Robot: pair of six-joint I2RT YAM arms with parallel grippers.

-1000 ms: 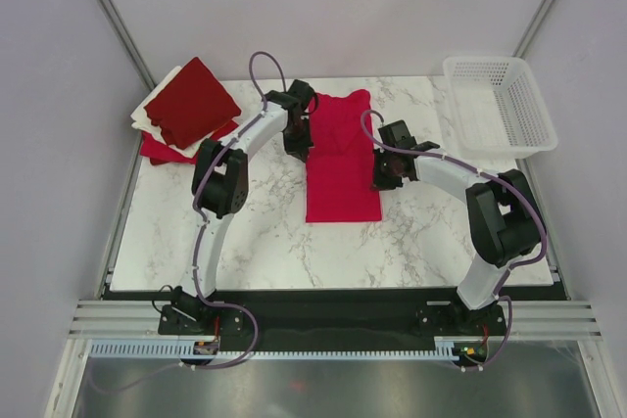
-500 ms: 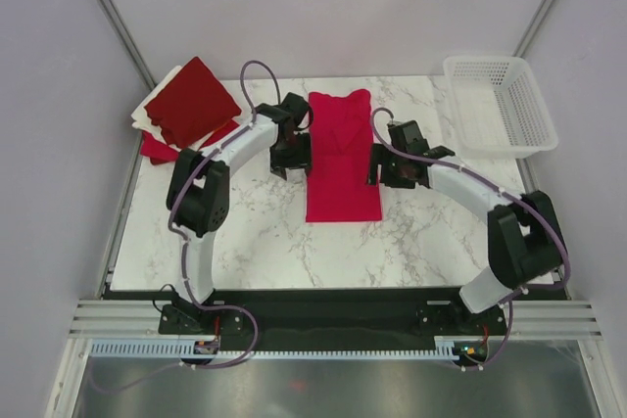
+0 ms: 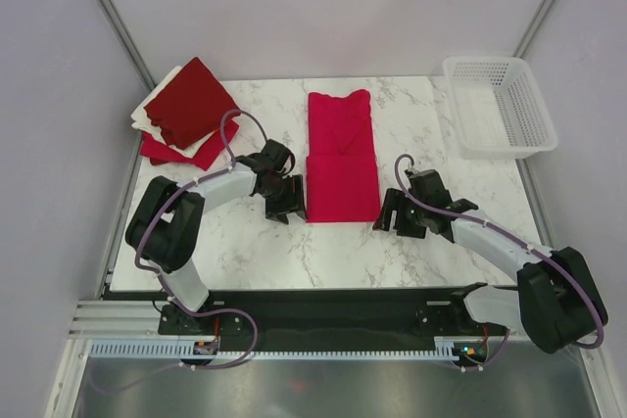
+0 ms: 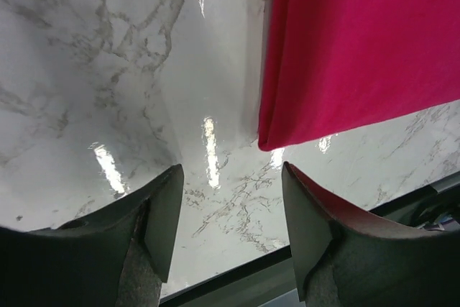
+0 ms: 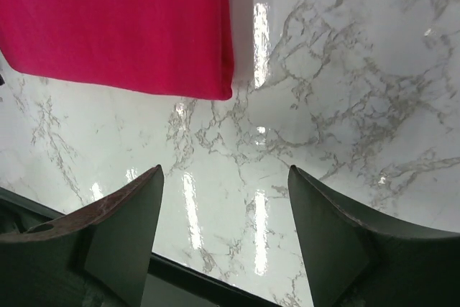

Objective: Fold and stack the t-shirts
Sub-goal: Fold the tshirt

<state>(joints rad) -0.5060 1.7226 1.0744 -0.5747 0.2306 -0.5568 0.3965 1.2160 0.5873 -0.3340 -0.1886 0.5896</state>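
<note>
One crimson t-shirt lies folded in a long strip on the marble table, with the left gripper and right gripper beside its near corners. Left wrist: jaws apart, empty, shirt corner just ahead. Right wrist: jaws apart, empty, the other corner just ahead.

No text, label, brand, number or sign is showing legibly in any view. The red shirt, the stack at the far left corner, the basket and the counter are showing only plain surfaces.
</note>
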